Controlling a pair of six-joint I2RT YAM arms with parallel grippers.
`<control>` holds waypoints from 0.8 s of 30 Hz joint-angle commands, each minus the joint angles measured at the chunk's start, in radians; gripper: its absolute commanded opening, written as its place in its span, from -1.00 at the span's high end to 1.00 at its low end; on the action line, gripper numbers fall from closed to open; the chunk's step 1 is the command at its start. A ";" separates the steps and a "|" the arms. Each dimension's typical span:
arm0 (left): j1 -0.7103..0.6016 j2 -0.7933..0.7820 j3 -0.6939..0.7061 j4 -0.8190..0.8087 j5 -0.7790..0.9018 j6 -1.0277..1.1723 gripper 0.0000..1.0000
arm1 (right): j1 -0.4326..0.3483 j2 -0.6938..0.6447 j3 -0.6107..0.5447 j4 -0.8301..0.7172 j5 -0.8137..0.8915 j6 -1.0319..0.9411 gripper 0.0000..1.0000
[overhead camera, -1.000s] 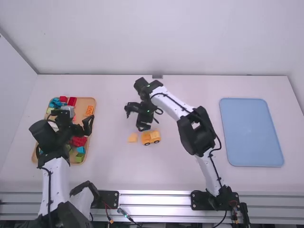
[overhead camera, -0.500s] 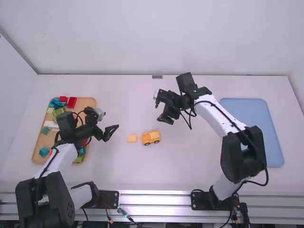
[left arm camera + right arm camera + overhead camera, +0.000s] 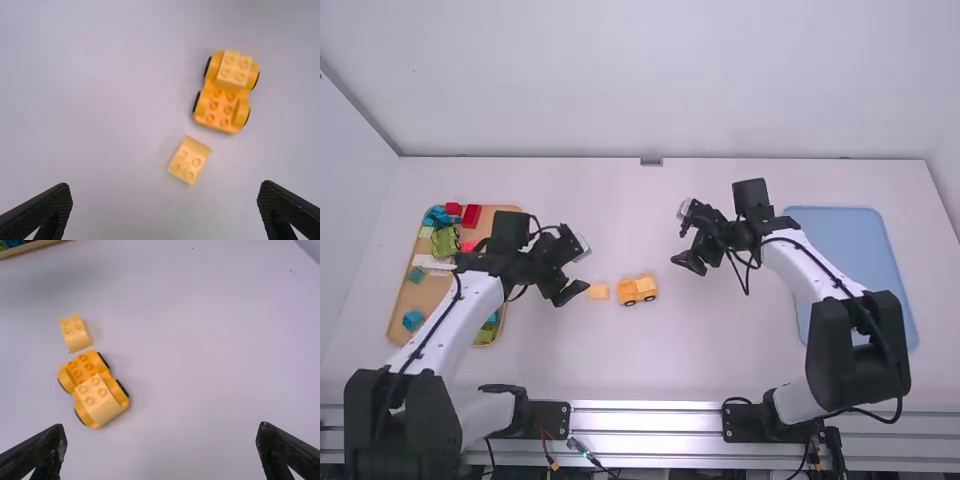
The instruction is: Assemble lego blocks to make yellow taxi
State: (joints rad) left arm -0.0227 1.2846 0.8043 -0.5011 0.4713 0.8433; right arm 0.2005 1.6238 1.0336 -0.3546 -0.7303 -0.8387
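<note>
left pincer (image 3: 574,293), right pincer (image 3: 688,264), both spread wide, empty, 1 yellow block (image 3: 189,160), near wheeled car (image 3: 227,92)

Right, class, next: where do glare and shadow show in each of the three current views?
High view: bright glare on the metal rail between the arm bases; left wrist view: a faint, soft shadow beside the loose block; right wrist view: soft shading beside the wheeled car.

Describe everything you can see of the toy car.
The toy car is orange-yellow, apparently plastic, with a studded base, black-edged wheels and a paler yellow block over one end; the studs at its other end are bare. It stands upright on the white table, beside a loose yellow block but apart from it. Nothing grips it.
</note>
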 commanded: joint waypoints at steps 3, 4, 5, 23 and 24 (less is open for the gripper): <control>-0.036 0.116 0.088 -0.068 -0.052 0.082 -0.98 | -0.026 -0.027 -0.008 -0.040 -0.150 -0.126 -0.98; -0.051 0.166 0.126 -0.103 -0.076 0.082 -0.98 | -0.035 -0.027 -0.008 -0.058 -0.183 -0.163 -0.97; -0.066 0.212 0.159 -0.130 -0.101 0.082 -0.98 | -0.044 -0.027 -0.008 -0.074 -0.204 -0.190 -0.98; -0.208 0.474 0.248 -0.103 -0.229 0.156 -0.97 | -0.061 -0.027 -0.009 -0.242 -0.235 -0.392 -0.97; -0.207 0.474 0.239 -0.091 -0.229 0.156 -0.98 | -0.063 -0.027 -0.009 -0.225 -0.233 -0.362 -0.98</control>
State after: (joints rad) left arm -0.2295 1.7603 1.0702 -0.5930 0.2485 0.9958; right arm 0.1356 1.6238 1.0336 -0.5873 -0.9588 -1.2194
